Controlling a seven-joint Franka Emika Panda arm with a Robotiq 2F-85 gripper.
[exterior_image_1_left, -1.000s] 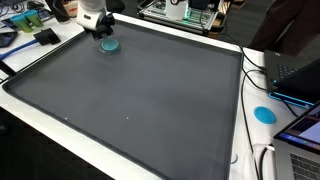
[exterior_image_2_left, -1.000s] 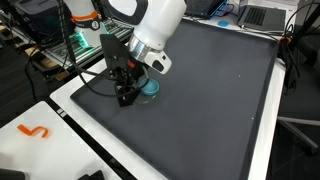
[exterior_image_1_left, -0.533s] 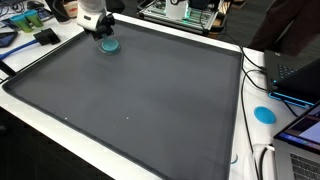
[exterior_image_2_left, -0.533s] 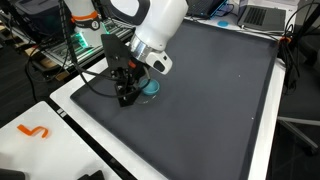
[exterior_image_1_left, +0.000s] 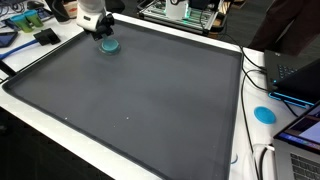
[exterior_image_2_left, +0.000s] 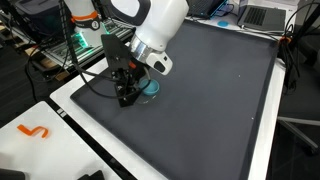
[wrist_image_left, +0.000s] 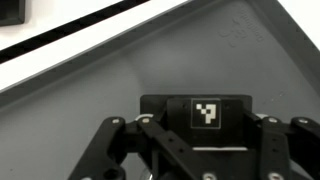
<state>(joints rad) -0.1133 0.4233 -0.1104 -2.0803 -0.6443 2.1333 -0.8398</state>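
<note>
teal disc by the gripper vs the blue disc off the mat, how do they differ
Colour: the teal disc is a dull blue-green, the blue disc a bright sky blue.
Place: the teal disc lies on the dark mat near a corner, the blue disc on the white table edge beside the mat.
Company: the teal disc sits right at the gripper, the blue disc far across the mat.
Both look round and small.

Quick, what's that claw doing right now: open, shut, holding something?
Gripper: cannot be told whether open or closed, since its tips show too dark and small. It sits low beside a teal disc, with no clear hold on it.
</note>
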